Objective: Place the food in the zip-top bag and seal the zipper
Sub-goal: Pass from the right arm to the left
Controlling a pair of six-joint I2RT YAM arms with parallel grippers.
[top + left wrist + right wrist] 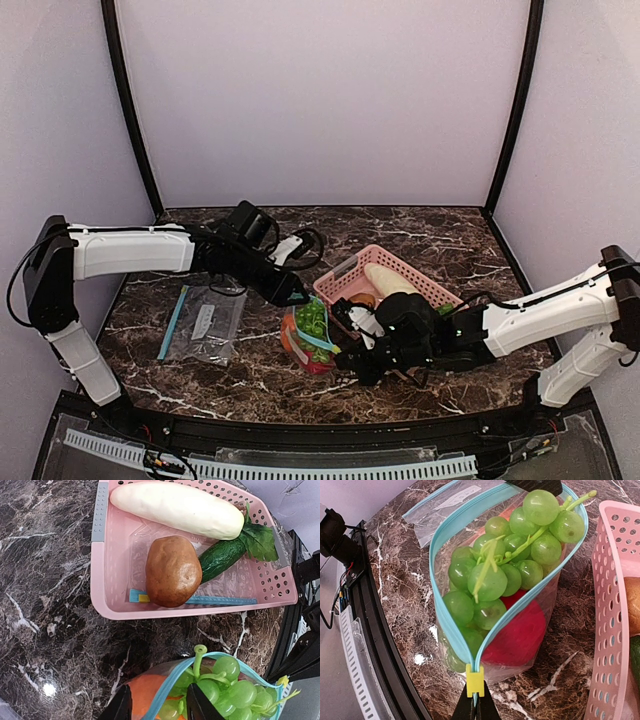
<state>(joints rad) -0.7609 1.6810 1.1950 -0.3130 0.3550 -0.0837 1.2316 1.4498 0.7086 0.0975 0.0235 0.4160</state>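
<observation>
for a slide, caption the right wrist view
Right jaws pinch the yellow slider of an open bag holding grapes and red fruit

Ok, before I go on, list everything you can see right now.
zip-top bag: one, clear with blue zipper, open beside the basket
grape bunch: one, green, in the bag's mouth
red fruit: one, low in the bag
orange fruit: one, in the bag
yellow slider: one, at the zipper's end
second bag: one, clear, flat on the table
basket: one, pink
white vegetable, potato, cucumber: one each, in the basket
blue strip: one, under the potato
table: dark marble
left gripper: fingers apart astride the bag's rim
right gripper: shut on the yellow slider
</observation>
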